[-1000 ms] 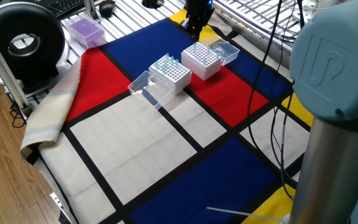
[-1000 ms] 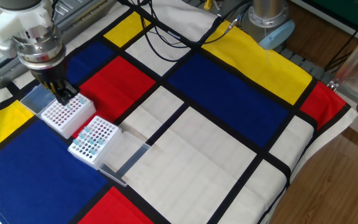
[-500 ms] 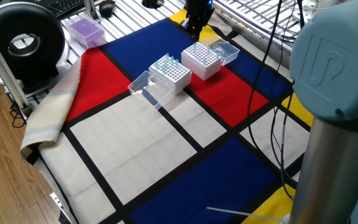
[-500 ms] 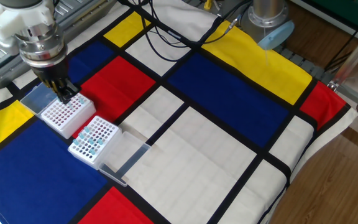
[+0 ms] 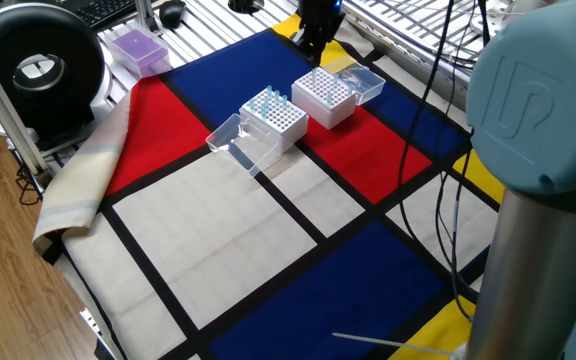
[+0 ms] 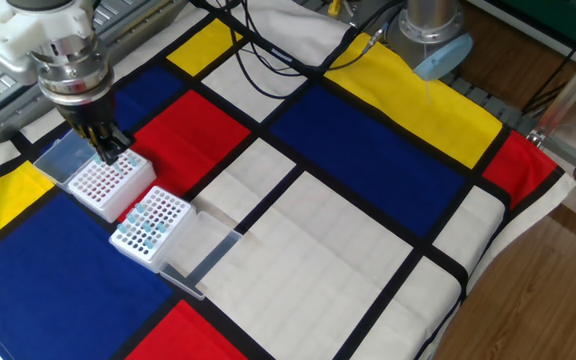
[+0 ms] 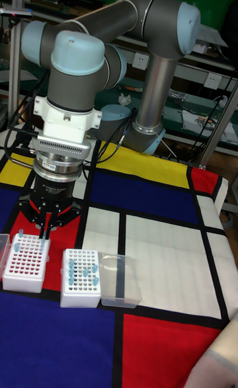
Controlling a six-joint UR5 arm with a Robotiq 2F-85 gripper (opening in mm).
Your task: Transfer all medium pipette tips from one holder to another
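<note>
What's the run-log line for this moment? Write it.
hand: over rack corner, grip unclear | that rack: nearly empty | neighbouring rack: several blue tips

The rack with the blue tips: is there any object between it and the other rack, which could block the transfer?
Nothing visible blocks it. The rack with the pale blue tips stands right beside the other white rack, with only a narrow bare gap between them. The hand hangs over the far corner of that other rack; the clear lid lies on the opposite side.

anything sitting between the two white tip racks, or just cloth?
Just cloth. In the tall fixed view a narrow strip of red and blue cloth separates the left rack from the rack holding blue tips; nothing lies in it.
</note>
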